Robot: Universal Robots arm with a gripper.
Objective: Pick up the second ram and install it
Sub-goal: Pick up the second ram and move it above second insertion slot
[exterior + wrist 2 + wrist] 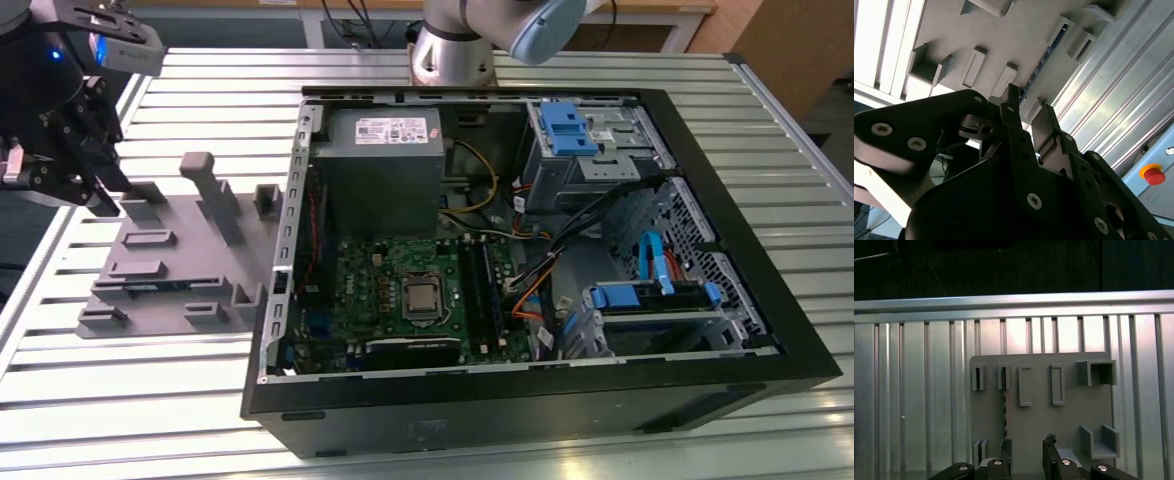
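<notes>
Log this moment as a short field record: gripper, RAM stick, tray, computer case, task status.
gripper: black two-finger gripper, open, holding nothing, hovering above the tray
ram: thin blue-green circuit-board stick, standing on edge in the tray's slots, untouched
tray: grey plastic tray with upright posts, on the slatted metal table, to the exterior view's left of the case
case: open black computer case, green motherboard exposed
status: stick not yet picked up

tray (163, 262), computer case (534, 405) on slatted table (134, 400)
</notes>
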